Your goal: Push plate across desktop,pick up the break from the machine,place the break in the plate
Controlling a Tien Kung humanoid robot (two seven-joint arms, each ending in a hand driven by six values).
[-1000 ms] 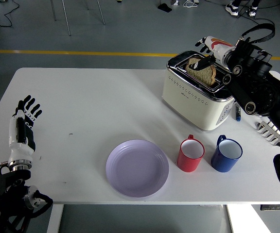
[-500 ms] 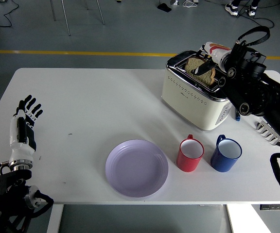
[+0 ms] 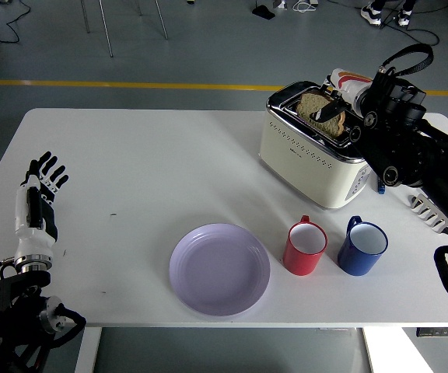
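Observation:
A cream toaster (image 3: 306,155) stands at the table's back right with a brown bread slice (image 3: 314,107) sticking out of its slot. My right hand (image 3: 334,103) reaches over the toaster top, and its dark fingers are closed on the slice's upper right edge. A lilac plate (image 3: 219,269) lies near the front edge at the middle, holding nothing. My left hand (image 3: 39,190) rests at the table's left edge, fingers spread, holding nothing.
A red mug (image 3: 306,248) and a blue mug (image 3: 362,248) stand side by side just right of the plate, in front of the toaster. A blue pen (image 3: 381,181) and a white pronged object (image 3: 432,211) lie right of the toaster.
My right hand has shifted slightly left and lower over the toaster, closing its fingers further over the bread slice. The plate, mugs and left hand have not moved.

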